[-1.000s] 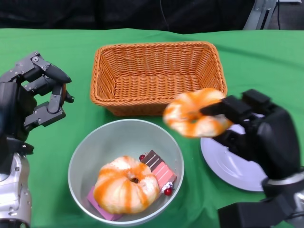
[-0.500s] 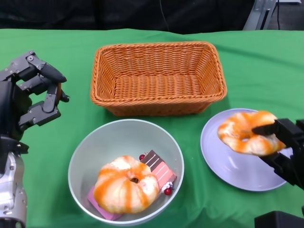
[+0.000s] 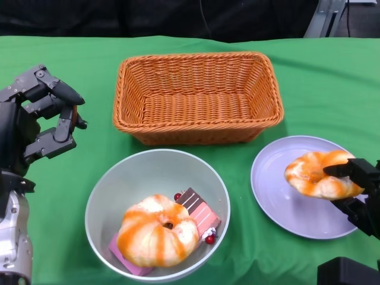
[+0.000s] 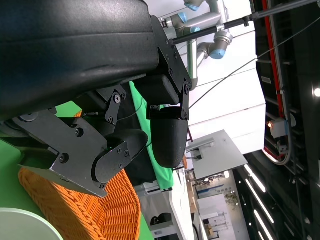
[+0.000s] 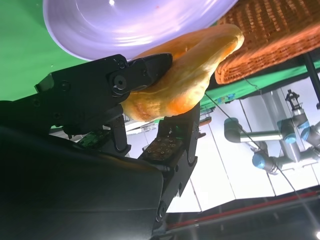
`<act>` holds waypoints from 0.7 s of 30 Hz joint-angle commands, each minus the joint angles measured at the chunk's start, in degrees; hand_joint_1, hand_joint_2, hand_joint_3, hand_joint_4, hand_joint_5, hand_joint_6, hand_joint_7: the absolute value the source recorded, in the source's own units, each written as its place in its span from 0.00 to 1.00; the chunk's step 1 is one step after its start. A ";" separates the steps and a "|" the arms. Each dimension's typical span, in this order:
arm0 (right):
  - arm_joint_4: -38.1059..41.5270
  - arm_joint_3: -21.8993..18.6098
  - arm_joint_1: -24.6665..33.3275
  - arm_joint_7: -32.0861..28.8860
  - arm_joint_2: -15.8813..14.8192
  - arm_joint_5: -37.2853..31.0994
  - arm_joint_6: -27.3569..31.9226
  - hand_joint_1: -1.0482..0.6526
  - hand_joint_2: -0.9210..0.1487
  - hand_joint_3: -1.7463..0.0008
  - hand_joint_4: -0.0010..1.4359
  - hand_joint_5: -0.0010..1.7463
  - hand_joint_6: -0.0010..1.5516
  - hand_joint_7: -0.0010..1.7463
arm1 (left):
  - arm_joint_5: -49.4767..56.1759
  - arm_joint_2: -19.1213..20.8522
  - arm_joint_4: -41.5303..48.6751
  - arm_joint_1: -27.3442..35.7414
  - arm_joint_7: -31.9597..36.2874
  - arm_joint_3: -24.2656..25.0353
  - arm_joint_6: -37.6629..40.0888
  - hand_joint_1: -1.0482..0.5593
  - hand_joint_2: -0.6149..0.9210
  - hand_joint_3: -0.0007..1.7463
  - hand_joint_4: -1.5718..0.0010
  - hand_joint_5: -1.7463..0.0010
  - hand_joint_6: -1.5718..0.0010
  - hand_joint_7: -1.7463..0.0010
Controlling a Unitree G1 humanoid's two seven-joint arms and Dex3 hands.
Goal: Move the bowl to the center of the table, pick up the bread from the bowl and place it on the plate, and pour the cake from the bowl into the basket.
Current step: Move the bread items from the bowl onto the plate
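**Bread held over the plate's right side**

At the lower right of the head view, the right hand [image 3: 361,196] grasps an orange-striped ring of bread [image 3: 320,174] in its fingers [image 5: 131,75], over the right part of the lilac plate [image 3: 279,190]; whether bread and plate touch cannot be told. At the left edge, the left hand [image 3: 37,122] is raised over the green bench [image 3: 332,83], fingers nearly closed and holding nothing. At lower centre the grey bowl [image 3: 119,184] holds a second bread [image 3: 157,237] and a pink-and-brown cake [image 3: 200,215]. Above it, at upper centre, stands the wicker basket [image 3: 127,89].
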 commanded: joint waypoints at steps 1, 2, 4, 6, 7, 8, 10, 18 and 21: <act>4.24 0.87 -2.50 -2.95 -0.23 0.01 -0.52 0.52 0.03 0.99 0.53 0.78 0.58 0.39 | -0.85 1.15 -0.53 0.00 -0.39 0.40 -0.45 0.64 0.77 0.66 0.49 0.11 0.49 0.24; 5.42 1.29 -3.07 -3.76 -0.15 -0.26 -0.43 0.52 0.03 0.99 0.54 0.78 0.58 0.39 | -0.73 1.15 -0.63 0.07 -0.23 0.40 -0.43 0.64 0.77 0.66 0.49 0.11 0.49 0.24; 8.50 2.42 -4.55 -4.98 0.17 -0.59 -0.04 0.52 0.03 0.99 0.54 0.79 0.59 0.38 | -1.02 1.05 -1.05 0.18 -0.17 0.43 0.10 0.64 0.77 0.66 0.49 0.11 0.49 0.24; 10.04 3.15 -5.32 -5.77 0.16 -0.52 -0.04 0.51 0.03 0.99 0.53 0.79 0.59 0.38 | -1.21 1.00 -1.22 0.21 -0.21 0.44 0.35 0.64 0.77 0.66 0.49 0.11 0.49 0.24; 10.41 3.38 -5.51 -6.08 0.09 -0.44 -0.12 0.51 0.03 0.99 0.53 0.80 0.59 0.38 | -1.23 1.01 -1.23 0.22 -0.20 0.43 0.36 0.64 0.77 0.66 0.49 0.11 0.49 0.24; 11.53 4.07 -5.93 -5.60 0.23 -0.63 0.49 0.51 0.02 0.99 0.53 0.79 0.59 0.37 | -1.08 1.08 -1.26 0.29 -0.17 0.38 0.09 0.64 0.77 0.66 0.49 0.11 0.49 0.24; 13.56 5.36 -6.73 -5.32 0.40 -0.95 1.33 0.52 0.02 0.99 0.54 0.77 0.60 0.34 | -0.87 1.16 -1.29 0.42 -0.12 0.31 -0.25 0.64 0.76 0.66 0.49 0.10 0.49 0.24; 2.44 7.88 -1.39 8.75 -0.32 -0.95 12.86 0.46 0.01 1.00 0.58 0.41 0.67 0.06 | -0.66 1.18 -1.60 0.62 0.21 0.13 -0.13 0.64 0.78 0.63 0.49 0.11 0.49 0.24; -4.76 7.92 1.57 14.43 -0.52 -1.07 16.85 0.42 0.03 1.00 0.58 0.16 0.59 0.01 | -0.16 1.20 -0.90 0.31 0.47 0.22 -0.70 0.64 0.78 0.64 0.49 0.11 0.49 0.24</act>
